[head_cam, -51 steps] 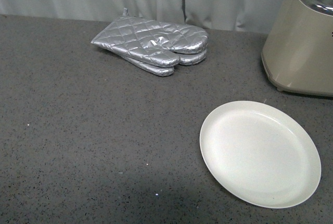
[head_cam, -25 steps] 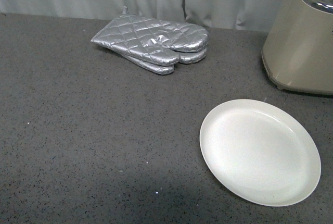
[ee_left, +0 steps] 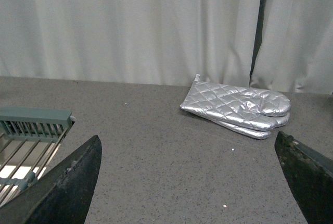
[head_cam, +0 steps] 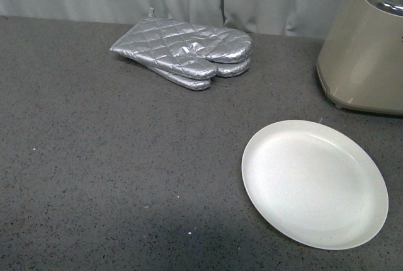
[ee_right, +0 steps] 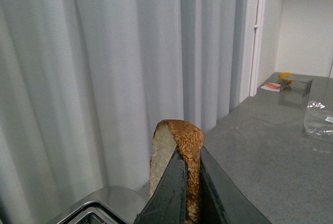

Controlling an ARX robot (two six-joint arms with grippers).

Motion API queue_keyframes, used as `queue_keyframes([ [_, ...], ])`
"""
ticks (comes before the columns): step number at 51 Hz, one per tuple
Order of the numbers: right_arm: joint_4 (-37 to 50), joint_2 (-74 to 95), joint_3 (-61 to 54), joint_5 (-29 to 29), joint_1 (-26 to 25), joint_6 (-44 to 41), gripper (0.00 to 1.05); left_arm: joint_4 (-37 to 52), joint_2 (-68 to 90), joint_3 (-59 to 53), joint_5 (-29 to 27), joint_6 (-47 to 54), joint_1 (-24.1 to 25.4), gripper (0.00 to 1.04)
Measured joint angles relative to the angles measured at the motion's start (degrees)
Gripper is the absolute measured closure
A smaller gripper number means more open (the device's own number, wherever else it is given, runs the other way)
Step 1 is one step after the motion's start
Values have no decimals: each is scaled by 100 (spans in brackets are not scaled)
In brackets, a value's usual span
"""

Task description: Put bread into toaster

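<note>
In the right wrist view my right gripper (ee_right: 190, 182) is shut on the bread (ee_right: 177, 140), a brown-crusted slice held on edge between the two dark fingers. The chrome top of the toaster (ee_right: 101, 208) shows at the lower edge of that view, with a dark slot just visible beside the slice. From the front, the beige toaster (head_cam: 365, 57) stands at the far right; neither arm appears there. My left gripper (ee_left: 190, 182) is open above bare countertop, its dark fingertips (ee_left: 73, 182) wide apart.
A round white plate (head_cam: 315, 183) lies on the grey counter in front of the toaster. Silver quilted oven mitts (head_cam: 186, 53) rest near the back curtain. A green dish rack (ee_left: 31, 130) sits at the left in the left wrist view.
The front view has shifted very slightly; the toaster and plate sit a touch higher in frame. Nothing else differs.
</note>
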Motion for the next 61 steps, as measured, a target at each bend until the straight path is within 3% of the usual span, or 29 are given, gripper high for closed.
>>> queue_keyframes([
  [34, 31, 201, 87, 81, 129, -142, 103, 0, 0, 0, -2, -2, 0, 7],
  [41, 35, 514, 684, 345, 459, -164, 103, 0, -4, 0, 0, -2, -2, 7],
  [48, 26, 662, 1388, 227, 737, -234, 103, -4, -11, 0, 4, 0, -4, 7],
  [61, -20, 728, 1493, 306, 717, -240, 103, -4, -15, 0, -2, 0, -4, 7],
])
